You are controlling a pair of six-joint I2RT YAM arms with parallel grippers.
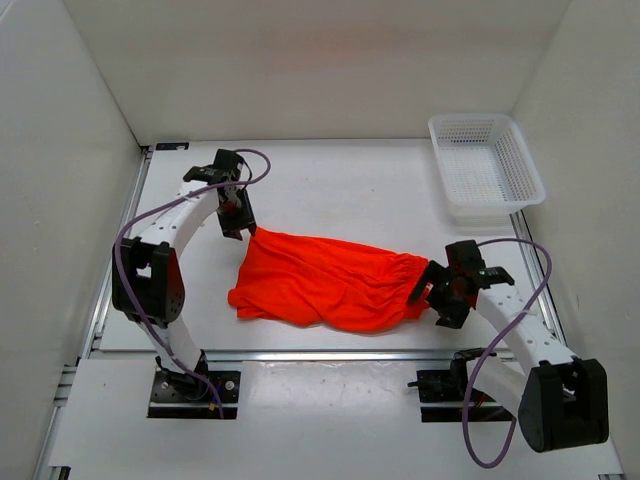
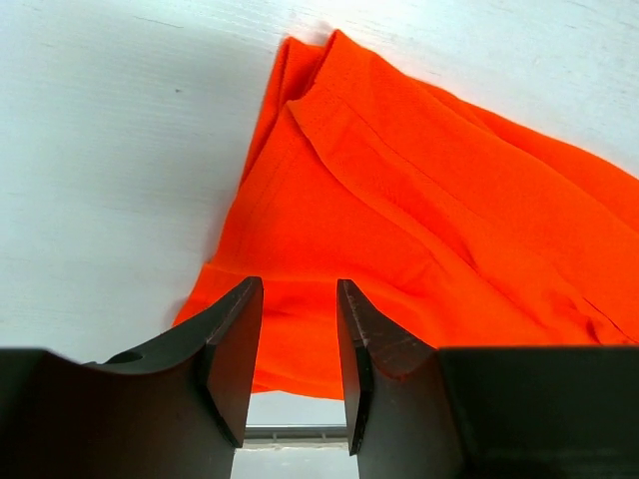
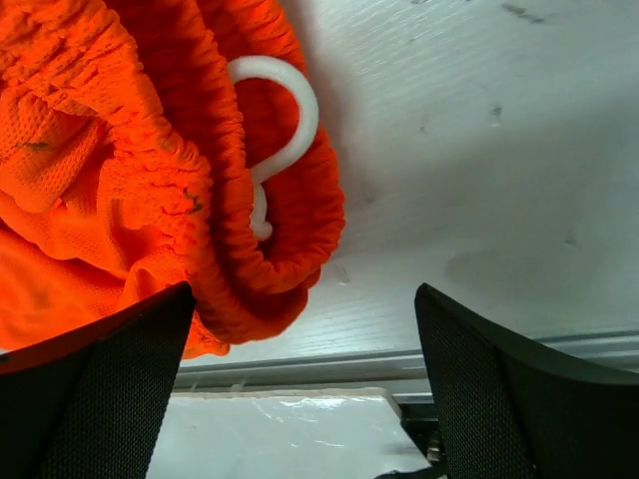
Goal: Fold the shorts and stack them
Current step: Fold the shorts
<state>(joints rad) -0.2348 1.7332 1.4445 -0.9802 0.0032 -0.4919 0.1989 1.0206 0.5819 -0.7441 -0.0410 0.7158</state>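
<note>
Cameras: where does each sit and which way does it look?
Top camera: above, behind the robot, looking down at table, shorts, basket; left arm, right arm show.
Left wrist: on the left arm, past the left gripper, at the shorts' corner.
Right wrist: on the right arm, past the right gripper, at waistband and drawstring.
Shared: all see the shorts.

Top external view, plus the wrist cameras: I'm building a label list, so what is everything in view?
shorts: one pair, orange-red, spread mid-table between the grippers
drawstring: one loop, white, at the waistband
basket: one, white mesh, far right corner
table: one, white, under everything
left arm: white and black, purple cable, left side
right arm: white and black, purple cable, right side
left gripper: black, open, over the shorts' far left corner
right gripper: black, open, at the waistband
</note>
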